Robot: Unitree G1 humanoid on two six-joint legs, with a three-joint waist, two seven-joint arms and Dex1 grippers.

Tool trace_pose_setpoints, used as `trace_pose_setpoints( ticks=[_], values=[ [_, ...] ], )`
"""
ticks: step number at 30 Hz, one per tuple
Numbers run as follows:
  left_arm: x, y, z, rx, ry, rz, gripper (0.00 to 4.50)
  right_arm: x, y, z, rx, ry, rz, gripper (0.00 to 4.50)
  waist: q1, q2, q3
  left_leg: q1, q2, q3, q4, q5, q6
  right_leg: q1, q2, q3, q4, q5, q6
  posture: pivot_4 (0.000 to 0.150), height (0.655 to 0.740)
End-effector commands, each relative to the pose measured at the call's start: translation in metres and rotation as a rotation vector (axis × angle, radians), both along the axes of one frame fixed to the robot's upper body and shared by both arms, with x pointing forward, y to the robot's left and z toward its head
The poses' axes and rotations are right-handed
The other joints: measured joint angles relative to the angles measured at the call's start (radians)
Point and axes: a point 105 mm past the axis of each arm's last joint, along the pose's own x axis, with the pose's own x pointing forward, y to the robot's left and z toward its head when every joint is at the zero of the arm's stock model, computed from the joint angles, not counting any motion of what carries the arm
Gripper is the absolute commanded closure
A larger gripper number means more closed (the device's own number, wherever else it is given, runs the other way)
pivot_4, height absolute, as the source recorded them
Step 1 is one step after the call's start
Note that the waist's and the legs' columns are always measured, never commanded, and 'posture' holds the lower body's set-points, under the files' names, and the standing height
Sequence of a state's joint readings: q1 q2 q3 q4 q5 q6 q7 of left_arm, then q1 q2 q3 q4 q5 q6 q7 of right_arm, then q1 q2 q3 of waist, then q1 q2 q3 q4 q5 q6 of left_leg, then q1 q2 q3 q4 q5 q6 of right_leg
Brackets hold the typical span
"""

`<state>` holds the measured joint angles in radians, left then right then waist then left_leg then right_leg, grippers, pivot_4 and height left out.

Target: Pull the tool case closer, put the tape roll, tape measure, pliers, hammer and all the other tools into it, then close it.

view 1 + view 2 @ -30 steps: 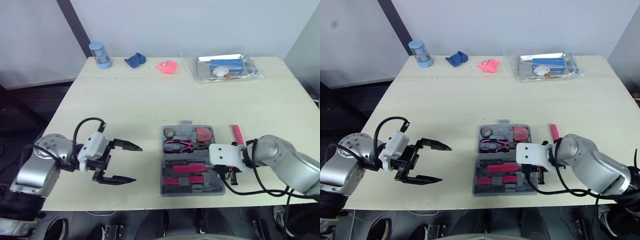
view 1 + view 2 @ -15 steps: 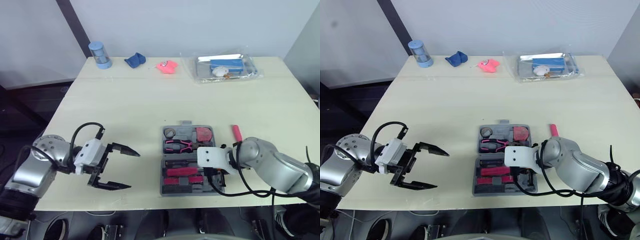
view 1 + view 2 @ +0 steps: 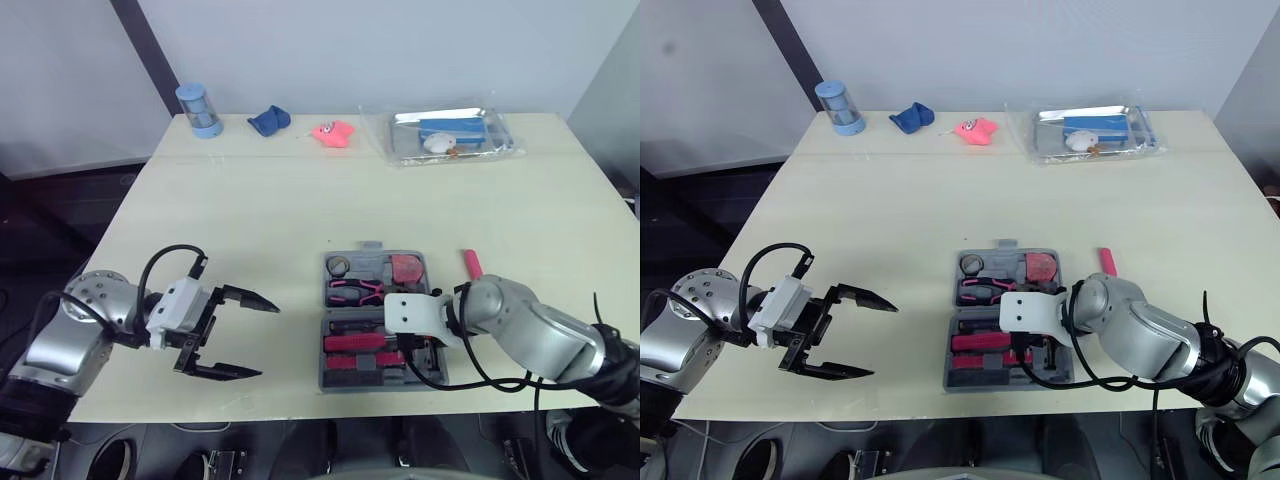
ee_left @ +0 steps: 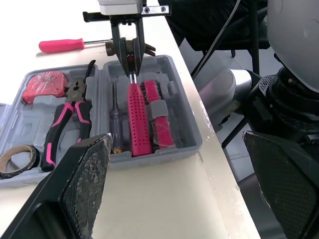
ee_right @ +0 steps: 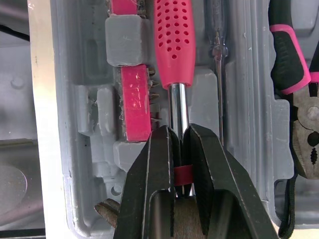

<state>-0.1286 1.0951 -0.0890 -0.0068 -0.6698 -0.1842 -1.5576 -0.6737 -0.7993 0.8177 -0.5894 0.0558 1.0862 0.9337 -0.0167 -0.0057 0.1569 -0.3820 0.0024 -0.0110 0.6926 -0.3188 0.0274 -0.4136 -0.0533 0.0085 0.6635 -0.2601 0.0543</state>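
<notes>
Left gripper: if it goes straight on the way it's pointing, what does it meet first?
Likely the tool case, its side wall nearest the left gripper; bare table lies between them. Height is unclear, so it might pass over the wall to the hammer inside.

The left arm (image 3: 85,330) is a rounded shell of brushed silver metal. A black cable (image 3: 170,250) loops to its white boxy wrist block (image 3: 180,308). The left gripper (image 3: 262,340) has two long black fingers tapering to points, their inner pads (image 4: 87,174) coarse and grainy. The right arm (image 3: 530,330) has the same silver shell, with thin black cables (image 3: 466,350) and a white wrist plate (image 3: 410,312). The right gripper (image 5: 180,132) has glossy black fingers.
</notes>
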Motion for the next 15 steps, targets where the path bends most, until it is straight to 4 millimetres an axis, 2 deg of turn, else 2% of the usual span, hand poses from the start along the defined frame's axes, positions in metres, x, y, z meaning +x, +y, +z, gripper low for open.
trace_pose_setpoints(
  ticks=[1, 2, 4, 5, 6, 10, 15],
  values=[
    [-0.004, 0.001, 0.004, 0.001, -0.003, -0.052, 0.00, 0.001, 0.004, 0.005, 0.014, -0.043, 0.020, 4.18, 0.000, 0.000, 0.000, 0.000, 0.000, 0.000, 0.000, 0.000, 0.000, 0.000, 0.000, 0.000, 0.000, 0.000, 0.000, 0.150, 0.7400],
    [-0.004, 0.001, 0.004, 0.001, -0.003, -0.051, 0.00, 0.002, 0.003, 0.005, 0.012, -0.046, 0.020, 3.62, 0.000, 0.000, 0.000, 0.000, 0.000, 0.000, 0.000, 0.000, 0.000, 0.000, 0.000, 0.000, 0.000, 0.000, 0.000, 0.150, 0.7400],
    [-0.004, 0.001, 0.004, 0.000, -0.004, -0.051, 0.00, 0.001, 0.002, 0.005, 0.006, -0.043, 0.028, 3.30, 0.000, 0.000, 0.000, 0.000, 0.000, 0.000, 0.000, 0.000, 0.000, 0.000, 0.000, 0.000, 0.000, 0.000, 0.000, 0.150, 0.7400],
    [-0.004, 0.001, 0.004, -0.001, -0.003, -0.051, 0.00, 0.002, 0.002, 0.005, 0.011, -0.048, 0.023, 2.97, 0.000, 0.000, 0.000, 0.000, 0.000, 0.000, 0.000, 0.000, 0.000, 0.000, 0.000, 0.000, 0.000, 0.000, 0.000, 0.150, 0.7400],
    [-0.003, 0.001, 0.004, -0.002, -0.003, -0.051, 0.00, 0.003, 0.003, 0.006, 0.016, -0.051, 0.019, 2.36, 0.000, 0.000, 0.000, 0.000, 0.000, 0.000, 0.000, 0.000, 0.000, 0.000, 0.000, 0.000, 0.000, 0.000, 0.000, 0.150, 0.7400],
    [-0.003, 0.000, 0.004, -0.004, -0.003, -0.050, 0.00, 0.002, 0.004, 0.011, 0.055, -0.037, 0.013, 0.89, 0.000, 0.000, 0.000, 0.000, 0.000, 0.000, 0.000, 0.000, 0.000, 0.000, 0.000, 0.000, 0.000, 0.000, 0.000, 0.150, 0.7400],
    [-0.003, 0.000, 0.003, -0.009, -0.003, -0.046, 0.00, 0.004, 0.011, 0.024, 0.224, -0.053, -0.004, 0.89, 0.002, 0.000, 0.000, 0.000, 0.000, 0.000, 0.000, 0.000, 0.000, 0.000, 0.000, 0.000, 0.000, 0.000, 0.000, 0.150, 0.7400]
  ],
)
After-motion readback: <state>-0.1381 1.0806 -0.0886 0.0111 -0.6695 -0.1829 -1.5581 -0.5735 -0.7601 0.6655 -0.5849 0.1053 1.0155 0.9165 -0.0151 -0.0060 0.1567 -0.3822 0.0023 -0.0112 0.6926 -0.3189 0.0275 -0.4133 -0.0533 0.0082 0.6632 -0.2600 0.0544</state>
